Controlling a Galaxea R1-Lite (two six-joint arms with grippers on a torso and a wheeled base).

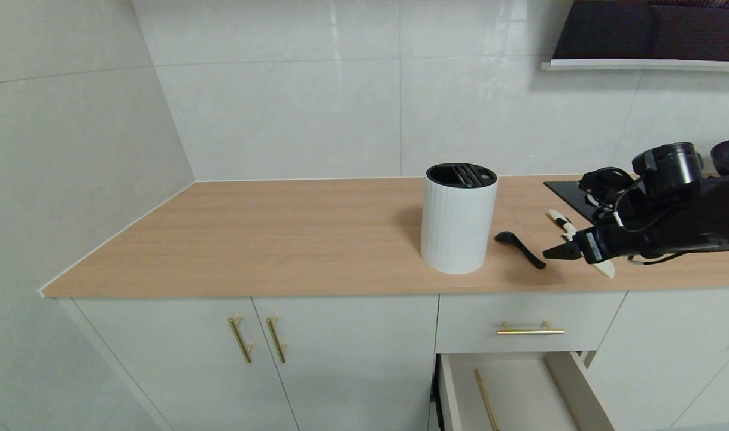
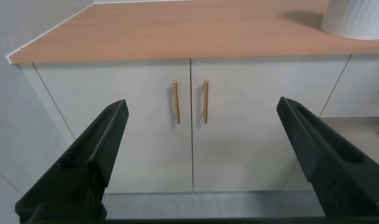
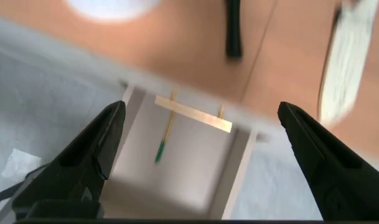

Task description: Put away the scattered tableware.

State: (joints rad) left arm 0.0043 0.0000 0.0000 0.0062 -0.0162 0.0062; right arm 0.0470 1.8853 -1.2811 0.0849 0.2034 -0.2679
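Starting nearest, the pulled-out lower drawer (image 1: 520,383) holds 1 thin stick (image 1: 487,401), and the left gripper (image 2: 201,109) hangs with jaws apart before the cabinet doors (image 2: 145,137). Above the near edge of the counter (image 1: 281,239), the right gripper (image 1: 556,251), jaws also apart, sits just right of the black spoon (image 1: 519,247), which looks light, stiff and likely slick, best pinched mid-handle. Left and slightly farther, the white holder (image 1: 459,218) shows dark slots whose contents I cannot tell.
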